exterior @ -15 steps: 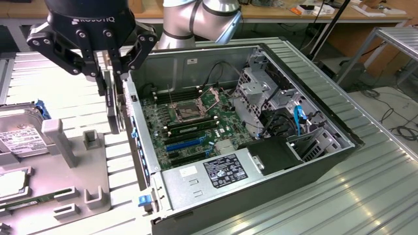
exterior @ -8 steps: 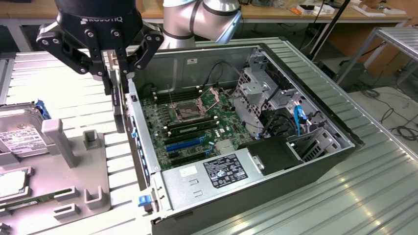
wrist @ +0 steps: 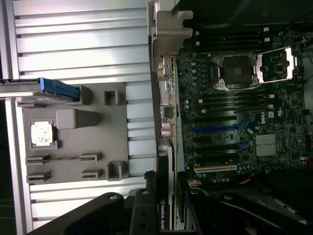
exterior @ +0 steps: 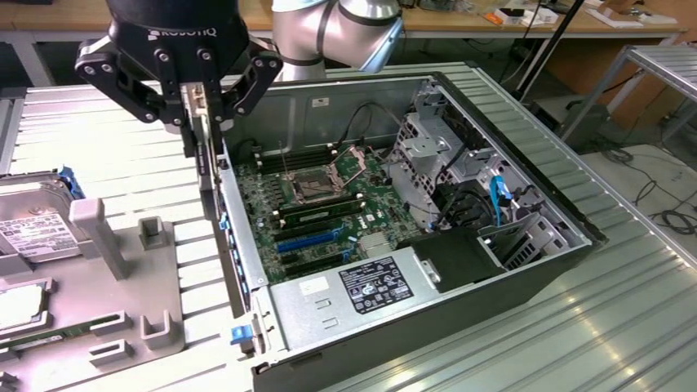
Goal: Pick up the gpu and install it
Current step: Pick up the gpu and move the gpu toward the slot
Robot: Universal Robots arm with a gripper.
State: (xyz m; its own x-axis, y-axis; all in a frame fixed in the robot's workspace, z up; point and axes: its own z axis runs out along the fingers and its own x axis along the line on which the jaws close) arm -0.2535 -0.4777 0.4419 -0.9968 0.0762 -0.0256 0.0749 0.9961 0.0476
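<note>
The end effector (exterior: 197,122) is pinching the graphics card (exterior: 205,171) between its two black fingers, gripping the top edge. The card hangs upright and is seen edge-on in the exterior view, its silver metal bracket at the far end, away from the camera. It is held in the air over the wall of the open computer case (exterior: 544,269) on the exterior view's left, lifted clear of the tabletop (exterior: 621,327) and not seated in any slot.

In the wrist view the card (wrist: 164,215) shows a green-lettered label near the fingers, and its long edge runs along the line where the case wall meets the green motherboard (wrist: 234,112). On the motherboard, long blue and black expansion slots (exterior: 310,241) lie near the card.

The case lies on its side, open upward, with a labelled power supply (exterior: 370,286) at its near end. Beside the case, on the exterior view's left, a grey parts holder (exterior: 142,278) rests on the ribbed metal tabletop, with a hard drive (exterior: 28,233) at its far edge.
</note>
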